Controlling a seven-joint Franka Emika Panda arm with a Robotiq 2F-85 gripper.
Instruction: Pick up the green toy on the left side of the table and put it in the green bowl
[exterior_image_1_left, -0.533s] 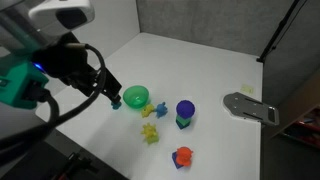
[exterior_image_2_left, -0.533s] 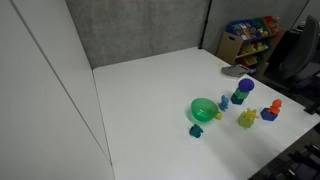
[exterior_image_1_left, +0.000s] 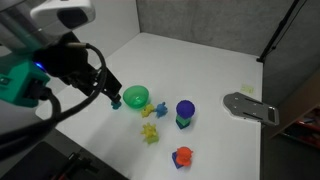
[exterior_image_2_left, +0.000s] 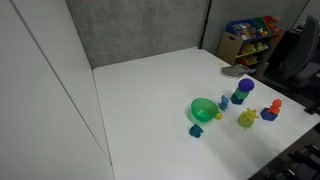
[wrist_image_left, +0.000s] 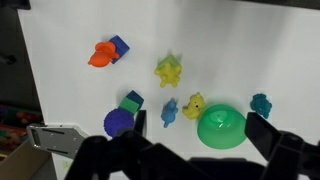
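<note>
1. Gripper (wrist_image_left: 185, 162) status: jaws spread wide along the bottom edge of the wrist view, nothing between them. You hold nothing.
2. Target: the green toy (wrist_image_left: 261, 104) sits on the white table (wrist_image_left: 250, 40), outside the green bowl (wrist_image_left: 222, 127), at 2 o'clock of it and just beside its rim.
3. In an exterior view the green toy (exterior_image_2_left: 196, 131) lies at 7 o'clock of the green bowl (exterior_image_2_left: 204, 109), near but apart.
4. In an exterior view the gripper (exterior_image_1_left: 110, 95) hangs at 9 o'clock of the green bowl (exterior_image_1_left: 135, 97); you cannot tell its height over the table.
5. Wrist view, neighbours: yellow toy (wrist_image_left: 195, 105) at 10 o'clock of the green bowl, blue ball toy (wrist_image_left: 119, 122) at 9 o'clock, orange toy (wrist_image_left: 103, 54) well apart at 10 o'clock.
</note>
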